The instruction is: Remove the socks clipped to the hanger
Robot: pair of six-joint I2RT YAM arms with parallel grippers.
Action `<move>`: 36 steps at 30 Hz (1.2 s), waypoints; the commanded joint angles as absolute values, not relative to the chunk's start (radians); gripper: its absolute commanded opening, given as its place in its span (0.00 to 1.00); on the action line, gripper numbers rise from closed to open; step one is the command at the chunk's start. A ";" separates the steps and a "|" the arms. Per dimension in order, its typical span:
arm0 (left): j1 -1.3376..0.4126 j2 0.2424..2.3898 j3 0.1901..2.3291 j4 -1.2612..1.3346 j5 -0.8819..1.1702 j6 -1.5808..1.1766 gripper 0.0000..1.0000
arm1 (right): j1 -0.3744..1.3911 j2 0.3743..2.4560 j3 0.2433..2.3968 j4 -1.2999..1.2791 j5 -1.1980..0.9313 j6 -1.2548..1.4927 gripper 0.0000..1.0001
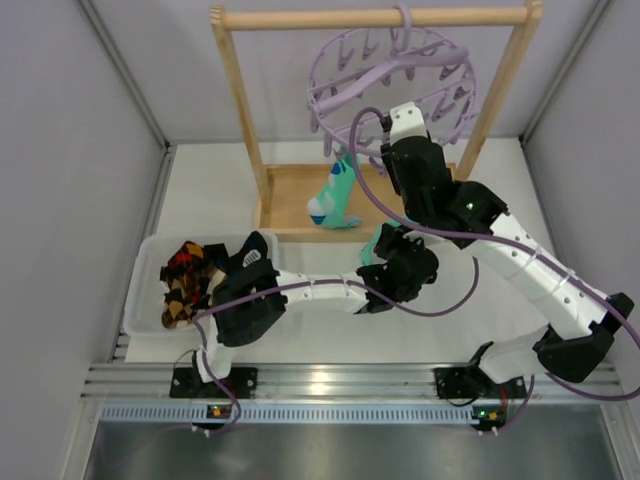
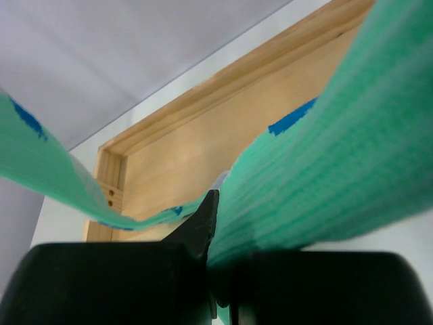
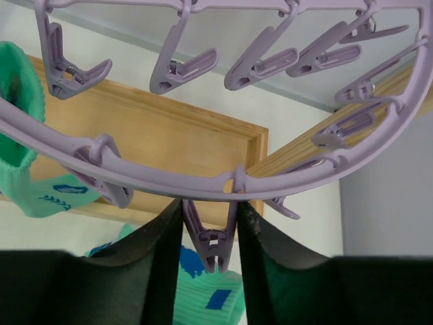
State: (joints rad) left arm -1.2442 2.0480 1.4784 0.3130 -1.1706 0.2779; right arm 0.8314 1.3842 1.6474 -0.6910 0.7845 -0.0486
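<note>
Left end effector [image 2: 212, 271] clamped low; right end effector [image 3: 210, 233] raised, narrowly parted.

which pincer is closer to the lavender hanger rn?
Right. The right pincer straddles a clip peg on the hanger; the left pincer is well clear, shut on a mint sock.

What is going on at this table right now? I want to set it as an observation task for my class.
The left gripper is clamped on a mint-green sock, held low and clear of the hanger. The right gripper is up at the lavender hanger, its fingers on either side of a clip peg. A second mint-green sock hangs clipped. Other socks lie in the bin on the left.
</note>
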 commanded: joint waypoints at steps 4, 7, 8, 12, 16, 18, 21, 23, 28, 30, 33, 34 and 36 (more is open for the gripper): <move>-1.213 1.705 1.249 0.174 -1.161 0.004 0.00 | 0.838 1.322 1.617 -0.641 0.732 -0.009 0.60; -1.161 1.548 1.158 -0.001 -1.044 -0.160 0.00 | 0.833 1.295 1.594 -0.634 0.671 -0.006 0.81; -1.145 1.475 1.140 -0.046 -1.031 -0.173 0.00 | 0.828 1.287 1.588 -0.634 0.655 0.029 0.84; -1.117 1.315 1.057 -0.203 -1.046 -0.213 0.00 | 0.822 1.227 1.545 -0.621 0.609 0.067 0.99; -1.071 1.169 1.064 -0.339 -1.061 -0.247 0.00 | 0.821 1.160 1.496 -0.623 0.598 0.089 0.99; -1.004 1.114 1.081 -0.461 -1.060 -0.265 0.00 | 0.821 1.132 1.465 -0.629 0.592 0.097 0.99; -0.870 1.025 1.104 -0.563 -1.035 -0.284 0.00 | 0.821 1.057 1.414 -0.617 0.586 0.121 0.99; -0.809 0.986 1.126 -0.613 -1.031 -0.320 0.00 | 0.821 1.036 1.388 -0.614 0.592 0.126 1.00; -0.605 0.927 1.132 -0.729 -0.971 -0.437 0.00 | 0.819 1.005 1.378 -0.620 0.589 0.129 0.99; -0.510 0.914 1.076 -0.727 -0.956 -0.472 0.00 | 0.819 0.997 1.371 -0.618 0.575 0.132 0.99; -0.367 0.925 0.973 -0.719 -0.841 -0.572 0.00 | 0.818 0.985 1.350 -0.606 0.557 0.135 0.99; -0.326 0.937 0.948 -0.709 -0.794 -0.628 0.00 | 0.818 0.982 1.342 -0.603 0.549 0.138 0.99; -0.243 0.971 0.841 -0.678 -0.712 -0.728 0.00 | 0.818 0.980 1.335 -0.598 0.537 0.144 0.99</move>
